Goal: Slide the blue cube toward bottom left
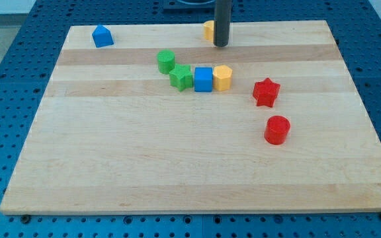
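Observation:
The blue cube [204, 79] sits on the wooden board [177, 165] a little above the middle. It is flanked closely by a green star-shaped block [181, 77] on its left and a yellow hexagonal block [223, 77] on its right. My tip [221, 45] is the lower end of the dark rod near the view's top, above and slightly right of the blue cube, with a clear gap between them. The rod partly hides a yellow block [208, 30] at the top edge.
A green cylinder [166, 61] stands up-left of the green star. A blue house-shaped block [102, 36] is at the top left. A red star block [266, 92] and a red cylinder [277, 129] lie to the right.

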`<state>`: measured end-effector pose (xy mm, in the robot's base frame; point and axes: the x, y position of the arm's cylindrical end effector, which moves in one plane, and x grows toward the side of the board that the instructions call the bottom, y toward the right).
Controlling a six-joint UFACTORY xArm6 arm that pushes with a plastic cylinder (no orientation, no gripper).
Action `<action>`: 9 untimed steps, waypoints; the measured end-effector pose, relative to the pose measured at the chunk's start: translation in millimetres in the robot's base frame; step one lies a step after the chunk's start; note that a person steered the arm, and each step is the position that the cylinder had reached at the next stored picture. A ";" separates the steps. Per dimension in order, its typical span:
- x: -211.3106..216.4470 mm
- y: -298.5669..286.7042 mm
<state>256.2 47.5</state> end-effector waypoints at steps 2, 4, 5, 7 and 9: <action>42.9 0.0; 55.9 0.0; 56.2 0.0; 119.9 -10.2; 135.4 -21.0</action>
<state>391.5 26.5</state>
